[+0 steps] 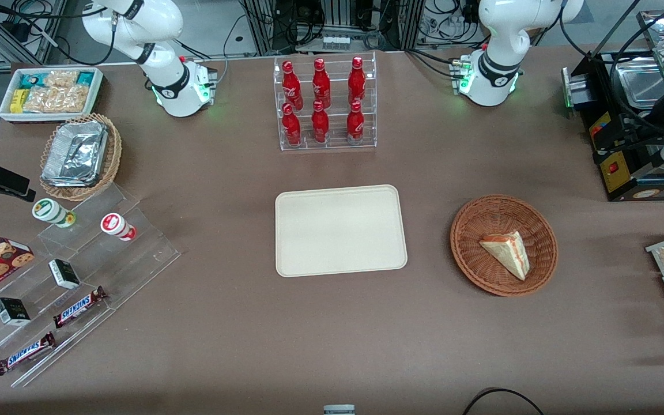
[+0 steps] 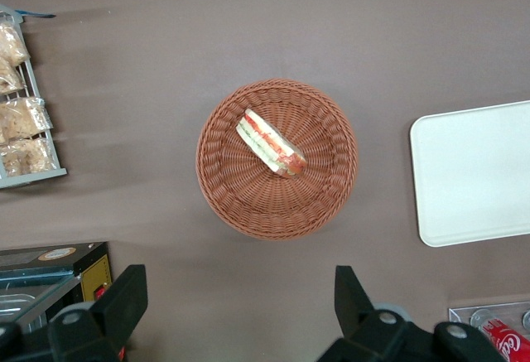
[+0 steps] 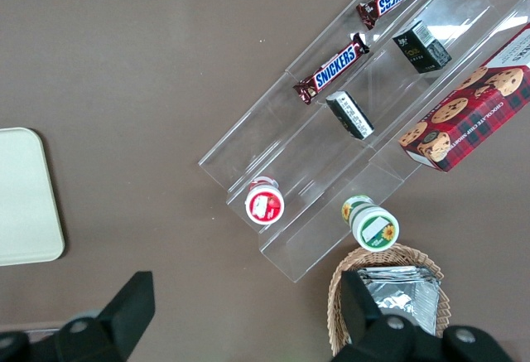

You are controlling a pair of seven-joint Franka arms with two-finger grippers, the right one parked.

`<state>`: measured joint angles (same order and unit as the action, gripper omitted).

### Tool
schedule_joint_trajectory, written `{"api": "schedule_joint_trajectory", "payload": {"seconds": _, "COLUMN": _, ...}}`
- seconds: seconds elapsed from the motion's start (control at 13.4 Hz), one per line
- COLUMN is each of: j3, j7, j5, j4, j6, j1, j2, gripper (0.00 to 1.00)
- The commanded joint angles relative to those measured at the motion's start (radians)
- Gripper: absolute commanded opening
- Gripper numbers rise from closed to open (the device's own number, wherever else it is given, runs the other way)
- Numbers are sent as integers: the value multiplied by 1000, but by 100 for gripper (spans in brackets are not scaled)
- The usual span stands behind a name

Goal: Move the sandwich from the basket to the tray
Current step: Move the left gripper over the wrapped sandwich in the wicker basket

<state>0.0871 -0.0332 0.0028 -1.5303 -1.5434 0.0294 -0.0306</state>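
Sandwich (image 2: 271, 143) is seen lying in the basket (image 2: 224, 196), well apart from the tray (image 2: 472, 171). The gripper (image 2: 240, 304) is held high above, jaws spread wide. A slip on the clear wrap, or a snagged basket, is judged possible.

Pincer (image 2: 240, 312) high above basket (image 2: 224, 188) — unobstructed

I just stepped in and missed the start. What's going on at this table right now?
The working arm is about to move a sandwich out of the brown basket onto the cream tray. Nothing has been picked up yet: the sandwich lies in the basket and the tray is bare. The gripper hangs high above the table beside the basket, fingers spread open and holding nothing.
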Motion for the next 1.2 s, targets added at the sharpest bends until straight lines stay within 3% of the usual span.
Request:
{"api": "schedule_joint_trajectory", "payload": {"seconds": 0.0, "j3": 14, "j7": -25, "j5": 5, "j4": 21, "j6": 35, "j1": 18, "j2": 9, "gripper": 100}}
{"api": "schedule_joint_trajectory", "payload": {"seconds": 0.22, "j3": 14, "j7": -11, "j5": 5, "j4": 16, "j6": 31, "j1": 24, "j2": 18, "gripper": 100}}
{"api": "schedule_joint_trajectory", "payload": {"seconds": 0.45, "j3": 14, "j7": 25, "j5": 9, "j4": -80, "j6": -47, "j1": 23, "j2": 50, "gripper": 100}}
{"api": "schedule_joint_trajectory", "payload": {"seconds": 1.12, "j3": 23, "j7": 482, "j5": 3, "j4": -536, "j6": -587, "j1": 14, "j2": 44, "gripper": 100}}
